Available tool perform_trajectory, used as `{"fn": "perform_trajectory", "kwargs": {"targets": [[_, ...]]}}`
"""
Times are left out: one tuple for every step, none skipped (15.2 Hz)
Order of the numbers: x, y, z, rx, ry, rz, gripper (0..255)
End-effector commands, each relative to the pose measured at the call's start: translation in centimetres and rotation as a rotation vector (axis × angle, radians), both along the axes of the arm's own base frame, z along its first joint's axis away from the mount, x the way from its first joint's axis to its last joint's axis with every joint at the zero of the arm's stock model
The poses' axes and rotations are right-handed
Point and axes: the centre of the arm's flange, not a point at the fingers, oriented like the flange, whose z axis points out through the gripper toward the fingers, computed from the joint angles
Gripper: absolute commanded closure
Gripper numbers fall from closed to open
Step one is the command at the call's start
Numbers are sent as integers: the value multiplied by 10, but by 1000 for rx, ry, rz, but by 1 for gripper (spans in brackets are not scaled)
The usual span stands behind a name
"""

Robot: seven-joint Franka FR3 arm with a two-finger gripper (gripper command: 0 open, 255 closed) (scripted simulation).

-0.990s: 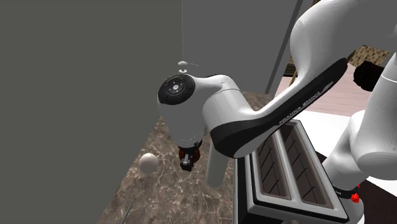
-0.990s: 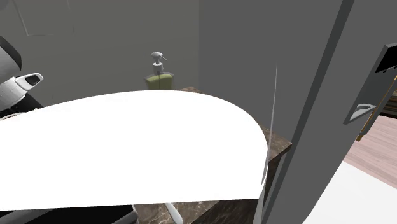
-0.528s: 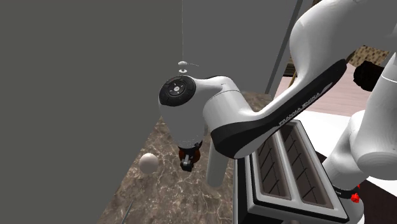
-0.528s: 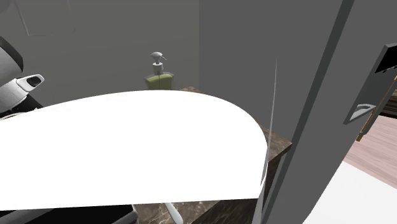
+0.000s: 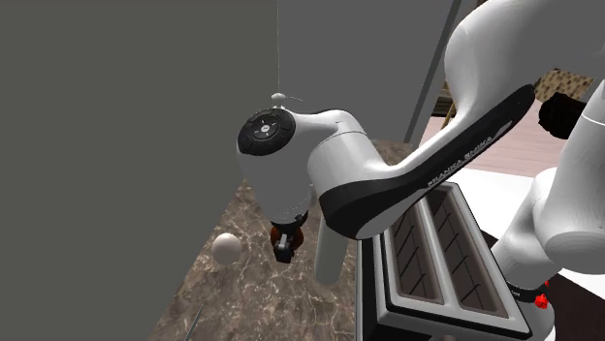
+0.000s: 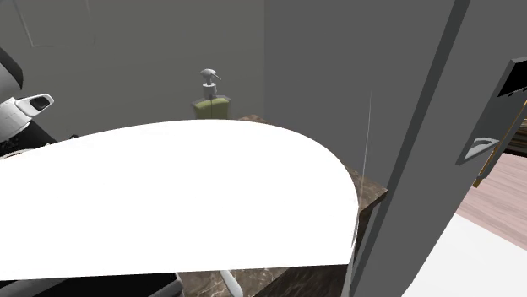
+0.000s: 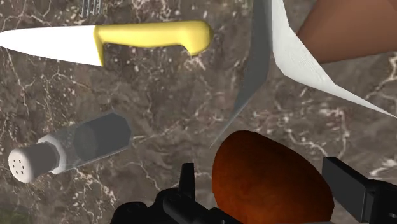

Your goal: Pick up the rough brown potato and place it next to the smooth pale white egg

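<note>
Black fingers open around the brown potato [image 7: 270, 181], the gripper [image 5: 283, 252] hangs above the dark marble counter [image 5: 254, 302], near the white egg [image 5: 227, 248] but apart from it, with a grey wall [image 5: 116, 145] rising beyond the egg.

The arm [image 5: 456, 145] reached from the shoulder view's lower right up and left to centre, wrist bent downward. Its gripper [image 5: 282, 248] hung just below centre, fingers [image 7: 347, 184] open round the potato [image 7: 270, 188].
</note>
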Motion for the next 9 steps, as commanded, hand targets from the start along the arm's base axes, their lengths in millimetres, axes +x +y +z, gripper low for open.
{"fn": "perform_trajectory", "kwargs": {"targets": [[-5,6,22,-1,0,0,0],[-7,9,32,-1,0,0,0],[-7,9,32,-1,0,0,0],[-7,9,32,-1,1,0,0],[-7,9,32,-1,1,0,0],[-7,9,32,-1,0,0,0],[-7,9,32,-1,0,0,0],[-7,9,32,-1,0,0,0],[-7,9,32,-1,0,0,0]]}}
